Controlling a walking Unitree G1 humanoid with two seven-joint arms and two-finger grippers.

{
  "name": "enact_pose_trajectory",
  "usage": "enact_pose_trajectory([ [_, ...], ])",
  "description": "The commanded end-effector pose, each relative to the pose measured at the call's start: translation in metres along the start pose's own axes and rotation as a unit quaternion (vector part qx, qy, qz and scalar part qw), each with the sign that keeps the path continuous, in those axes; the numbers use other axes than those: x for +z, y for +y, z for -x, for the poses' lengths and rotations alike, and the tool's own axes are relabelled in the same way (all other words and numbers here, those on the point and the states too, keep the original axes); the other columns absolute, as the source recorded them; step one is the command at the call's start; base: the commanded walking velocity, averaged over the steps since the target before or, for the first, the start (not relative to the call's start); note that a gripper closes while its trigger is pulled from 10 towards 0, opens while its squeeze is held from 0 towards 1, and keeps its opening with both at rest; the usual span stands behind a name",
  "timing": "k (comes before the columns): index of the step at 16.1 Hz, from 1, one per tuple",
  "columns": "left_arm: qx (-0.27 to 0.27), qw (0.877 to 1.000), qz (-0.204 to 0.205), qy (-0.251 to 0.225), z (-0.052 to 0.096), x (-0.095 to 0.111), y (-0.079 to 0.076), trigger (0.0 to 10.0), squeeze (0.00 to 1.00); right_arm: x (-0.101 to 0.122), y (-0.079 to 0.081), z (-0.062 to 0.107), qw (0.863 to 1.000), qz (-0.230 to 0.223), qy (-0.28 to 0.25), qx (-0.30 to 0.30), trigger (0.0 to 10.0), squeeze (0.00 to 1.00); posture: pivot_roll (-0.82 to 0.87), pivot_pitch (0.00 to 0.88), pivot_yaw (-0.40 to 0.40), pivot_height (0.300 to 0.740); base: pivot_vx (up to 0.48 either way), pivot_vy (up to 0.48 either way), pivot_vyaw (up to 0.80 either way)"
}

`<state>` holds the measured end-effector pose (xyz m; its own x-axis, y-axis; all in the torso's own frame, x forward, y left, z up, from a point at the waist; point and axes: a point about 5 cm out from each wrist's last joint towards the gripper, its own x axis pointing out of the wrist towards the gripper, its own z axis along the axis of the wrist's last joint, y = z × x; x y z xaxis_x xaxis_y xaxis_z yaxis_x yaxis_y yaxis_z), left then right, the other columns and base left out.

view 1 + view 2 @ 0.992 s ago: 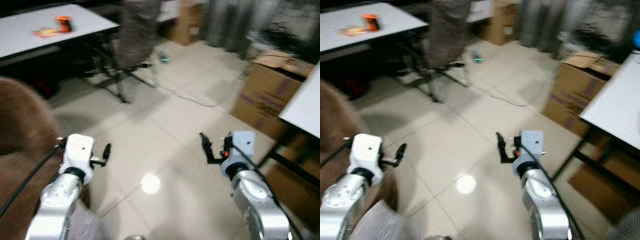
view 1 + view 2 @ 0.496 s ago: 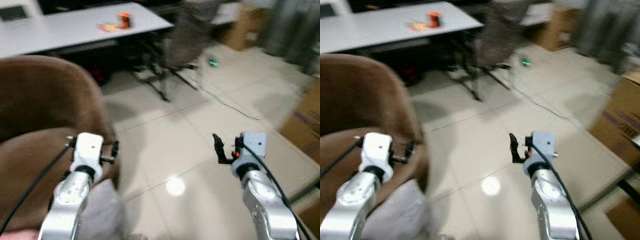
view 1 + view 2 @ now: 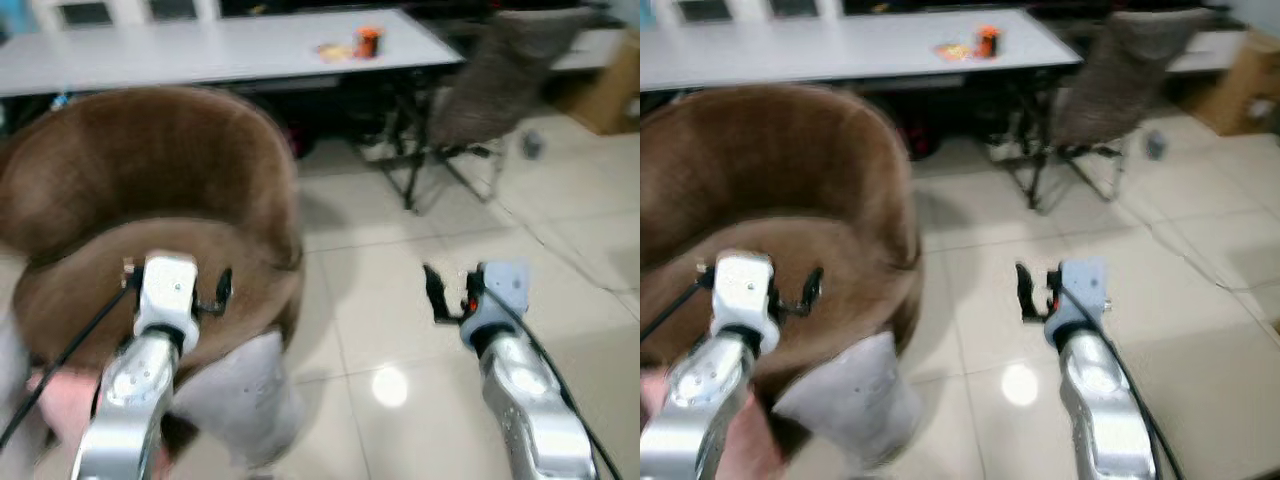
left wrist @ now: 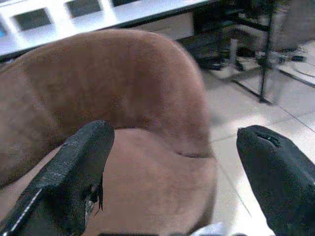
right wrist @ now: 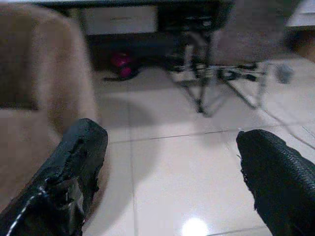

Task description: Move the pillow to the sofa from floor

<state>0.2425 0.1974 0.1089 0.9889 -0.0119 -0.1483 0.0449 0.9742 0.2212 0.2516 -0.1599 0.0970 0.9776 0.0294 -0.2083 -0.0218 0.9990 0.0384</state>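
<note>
While the left gripper (image 4: 172, 162) gapes empty over the sofa (image 3: 150, 190), the right gripper (image 5: 172, 172) gapes above floor (image 5: 167, 167)

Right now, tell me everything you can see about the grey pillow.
The grey pillow looks like soft, light grey fabric, its image blurred. It sits low against the front of the brown sofa, tilted on edge, its lower part towards the tiled floor. The left gripper hovers above it over the sofa seat, fingers apart, not touching it. A pink patch beside it is too blurred to identify.

No text or labels can be read.
</note>
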Motion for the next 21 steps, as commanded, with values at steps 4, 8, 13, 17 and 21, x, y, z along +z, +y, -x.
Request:
enact_pose_trajectory([
  [4,0.013,1.000,-0.002,0.001,0.003,0.000,0.002,10.0,0.00,0.003,0.006,-0.005,1.000,0.010,-0.007,0.016,10.0,1.00,0.00,0.000,-0.027,0.740,0.000,-0.381,0.80],
  [8,0.018,1.000,-0.004,0.000,0.002,0.001,0.003,10.0,0.00,0.004,0.006,-0.008,1.000,0.014,-0.009,0.017,10.0,1.00,0.00,0.000,-0.030,0.740,0.000,-0.384,0.80],
  [13,0.025,1.000,0.007,-0.007,0.003,0.002,0.006,10.0,0.00,0.009,0.009,-0.009,0.999,0.034,-0.025,0.024,10.0,1.00,0.00,0.000,-0.029,0.740,0.000,-0.153,0.32],
  [17,0.013,1.000,0.000,-0.020,0.002,0.005,0.005,10.0,0.00,0.009,0.011,-0.010,0.997,0.057,-0.037,0.043,10.0,0.00,0.00,0.000,-0.027,0.740,0.000,0.000,0.00],
  [21,0.005,1.000,0.004,-0.025,0.002,0.006,0.004,10.0,0.00,0.009,0.007,-0.010,0.999,0.015,-0.035,0.032,10.0,0.00,0.00,0.000,-0.027,0.740,0.325,0.000,0.13],
])
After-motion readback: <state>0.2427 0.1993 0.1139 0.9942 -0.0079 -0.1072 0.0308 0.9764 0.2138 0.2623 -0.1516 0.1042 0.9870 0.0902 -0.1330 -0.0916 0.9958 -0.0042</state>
